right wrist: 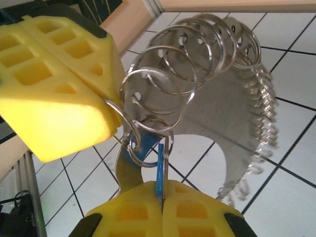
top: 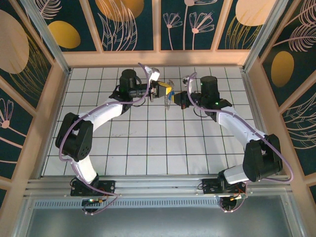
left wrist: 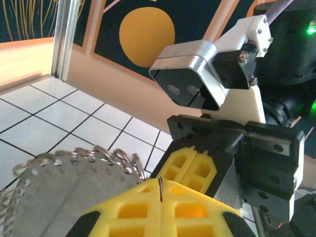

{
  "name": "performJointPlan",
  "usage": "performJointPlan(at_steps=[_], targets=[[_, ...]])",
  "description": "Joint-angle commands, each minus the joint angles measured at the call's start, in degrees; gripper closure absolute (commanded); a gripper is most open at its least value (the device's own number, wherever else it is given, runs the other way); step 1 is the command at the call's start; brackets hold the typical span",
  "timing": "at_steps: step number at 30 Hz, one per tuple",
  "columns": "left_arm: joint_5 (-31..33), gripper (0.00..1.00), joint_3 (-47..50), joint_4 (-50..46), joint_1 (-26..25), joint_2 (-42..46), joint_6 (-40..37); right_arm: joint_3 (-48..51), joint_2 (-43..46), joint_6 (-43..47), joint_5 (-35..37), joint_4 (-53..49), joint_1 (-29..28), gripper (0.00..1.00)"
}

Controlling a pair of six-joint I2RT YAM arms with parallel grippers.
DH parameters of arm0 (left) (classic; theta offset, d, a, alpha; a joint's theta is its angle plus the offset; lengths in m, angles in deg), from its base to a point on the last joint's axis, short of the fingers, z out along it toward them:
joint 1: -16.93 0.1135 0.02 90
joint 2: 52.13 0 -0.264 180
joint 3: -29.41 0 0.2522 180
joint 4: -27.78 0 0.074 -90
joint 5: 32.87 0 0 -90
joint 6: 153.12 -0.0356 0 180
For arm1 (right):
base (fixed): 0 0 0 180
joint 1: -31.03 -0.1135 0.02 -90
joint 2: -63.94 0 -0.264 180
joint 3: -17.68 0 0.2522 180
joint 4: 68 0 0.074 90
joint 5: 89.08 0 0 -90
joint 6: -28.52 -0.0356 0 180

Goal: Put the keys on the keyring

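Fanning out in a curved row, coiled wire rings crowd the thin metal keyring [right wrist: 197,64], held above the white tiled bench [top: 148,143]. The left hand [right wrist: 101,86], blocky yellow pads [right wrist: 49,108] pressed together, pinches one ring of it. The right hand [right wrist: 162,207] faces it, pads pinching the blue plastic key [right wrist: 159,165], which touches the lowest rings.

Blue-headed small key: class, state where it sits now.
Right wrist view, bottom centre: the blue plastic-headed key is pinched in the yellow-fingered right gripper, beneath the silvery metal split rings.
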Motion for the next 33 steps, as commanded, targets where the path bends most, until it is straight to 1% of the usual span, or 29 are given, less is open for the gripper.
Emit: performJointPlan(at_steps=[1, 10, 17, 26, 33], targets=[[-0.21, 1.00, -1.03, -4.02, -0.82, 2.02, -3.44, -3.36, 0.13, 1.96, 3.56, -1.00, -0.08, 1.00], [-0.02, 1.00, -0.94, -5.01, -0.82, 1.85, -4.63, -6.15, 0.99, 4.15, 8.93, -6.31, -0.26, 1.00], [-0.37, 1.00, -0.87, -4.36, -0.82, 1.75, -4.10, -7.62, 0.30, 4.44, 8.63, -6.92, -1.14, 1.00], [-0.63, 1.00, -0.94, -3.76, -0.91, 1.53, -3.48, -10.10, -2.55, 5.38, 8.96, -7.40, -4.10, 1.00], [-0.37, 1.00, -0.76, -3.60, -0.99, 1.67, -3.48, -8.53, -1.60, 6.08, 11.78, -7.93, -3.80, 1.00]])
